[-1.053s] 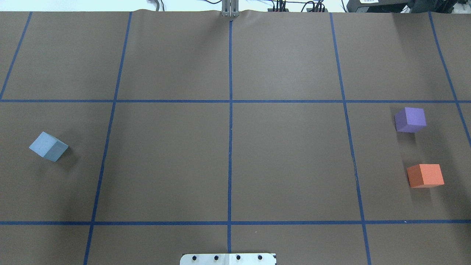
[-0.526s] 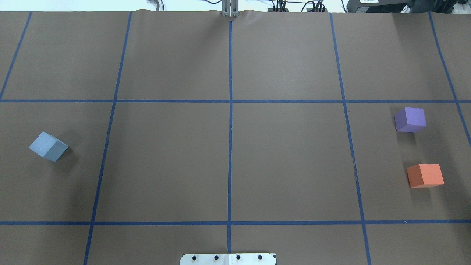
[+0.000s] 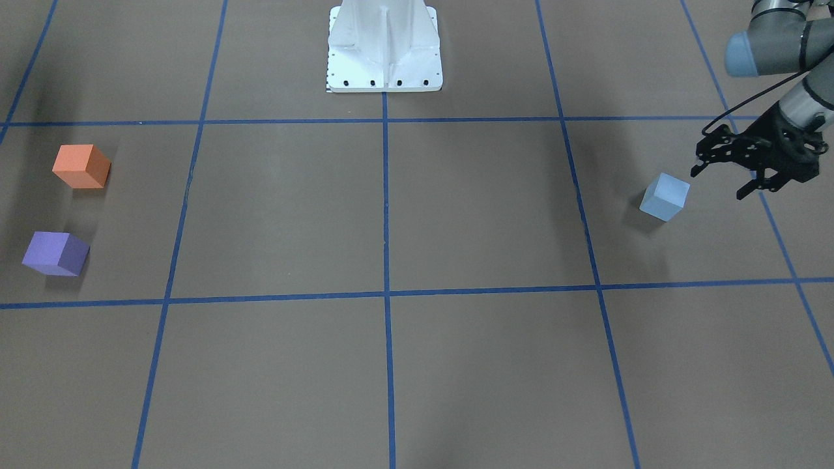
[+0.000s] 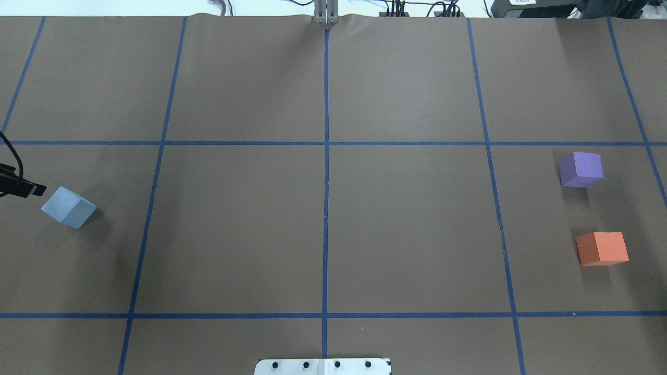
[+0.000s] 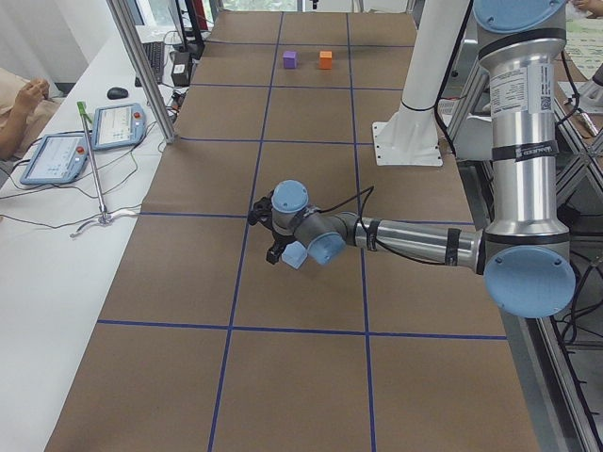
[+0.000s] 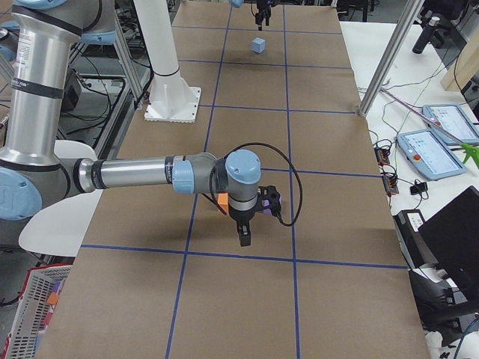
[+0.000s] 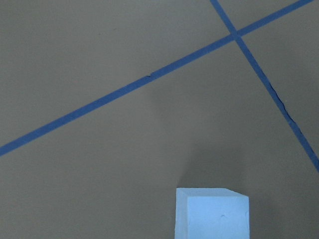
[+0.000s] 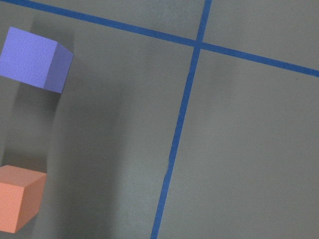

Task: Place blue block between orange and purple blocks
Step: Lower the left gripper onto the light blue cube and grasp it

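Grasp data, blue block [image 4: 68,207]: light, rigid and matte by appearance.
It sat at the left end of the counter [image 4: 323,219], skewed to the tape grid [image 4: 326,156]; the left hand [image 3: 717,184] hovered just beside it, jaws spread, empty. Pinching two opposite flat faces, not corners, seemed advisable. The right hand [image 6: 247,232] hung near the orange block [image 4: 602,248] and purple block [image 4: 581,169]; it was open and empty. The gap between them appeared to admit one block with little margin.
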`<control>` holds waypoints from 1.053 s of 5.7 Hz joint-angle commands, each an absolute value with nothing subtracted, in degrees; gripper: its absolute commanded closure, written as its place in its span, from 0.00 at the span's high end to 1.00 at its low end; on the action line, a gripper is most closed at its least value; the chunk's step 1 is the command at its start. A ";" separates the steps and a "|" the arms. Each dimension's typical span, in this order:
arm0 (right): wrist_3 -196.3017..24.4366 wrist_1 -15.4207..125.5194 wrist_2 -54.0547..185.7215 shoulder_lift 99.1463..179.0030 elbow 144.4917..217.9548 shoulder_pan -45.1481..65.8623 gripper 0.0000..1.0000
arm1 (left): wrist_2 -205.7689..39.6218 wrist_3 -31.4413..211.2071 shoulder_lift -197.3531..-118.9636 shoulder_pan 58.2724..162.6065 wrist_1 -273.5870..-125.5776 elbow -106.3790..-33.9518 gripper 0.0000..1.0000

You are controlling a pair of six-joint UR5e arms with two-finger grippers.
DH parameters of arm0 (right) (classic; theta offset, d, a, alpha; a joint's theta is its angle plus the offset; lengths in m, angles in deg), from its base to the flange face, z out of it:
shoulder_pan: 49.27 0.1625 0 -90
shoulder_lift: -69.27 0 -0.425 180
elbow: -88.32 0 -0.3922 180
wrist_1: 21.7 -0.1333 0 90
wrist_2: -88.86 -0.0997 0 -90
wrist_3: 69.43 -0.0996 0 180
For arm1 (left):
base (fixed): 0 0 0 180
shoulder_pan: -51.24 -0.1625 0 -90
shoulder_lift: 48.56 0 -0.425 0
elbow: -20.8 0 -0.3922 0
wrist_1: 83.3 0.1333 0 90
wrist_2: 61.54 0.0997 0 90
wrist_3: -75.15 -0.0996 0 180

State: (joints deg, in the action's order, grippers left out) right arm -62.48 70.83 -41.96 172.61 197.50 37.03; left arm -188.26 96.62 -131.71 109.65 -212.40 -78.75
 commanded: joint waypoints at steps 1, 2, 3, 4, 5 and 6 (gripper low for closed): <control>-62.49 70.85 -41.93 172.63 197.48 37.03 1.00 | -181.34 100.81 -131.71 103.38 -212.94 -78.78 1.00; -62.49 70.85 -42.01 172.63 197.39 37.03 1.00 | -181.16 101.34 -131.80 102.06 -212.94 -78.69 1.00; -62.49 70.85 -42.01 172.63 197.48 37.03 1.00 | -178.03 102.21 -131.80 99.61 -212.94 -78.60 1.00; -62.49 70.94 -41.93 172.71 197.39 37.03 1.00 | -177.65 103.09 -131.80 98.89 -212.85 -78.08 1.00; -62.49 70.85 -42.01 172.71 197.04 37.03 1.00 | -177.56 103.10 -131.97 98.53 -212.85 -77.03 0.96; -62.49 70.94 -42.01 172.71 196.95 37.03 1.00 | -177.64 103.10 -132.15 98.44 -212.77 -76.58 0.29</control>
State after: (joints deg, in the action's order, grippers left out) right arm -62.49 70.89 -41.99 172.71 197.09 37.03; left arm -177.68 103.03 -131.99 98.66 -212.83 -77.14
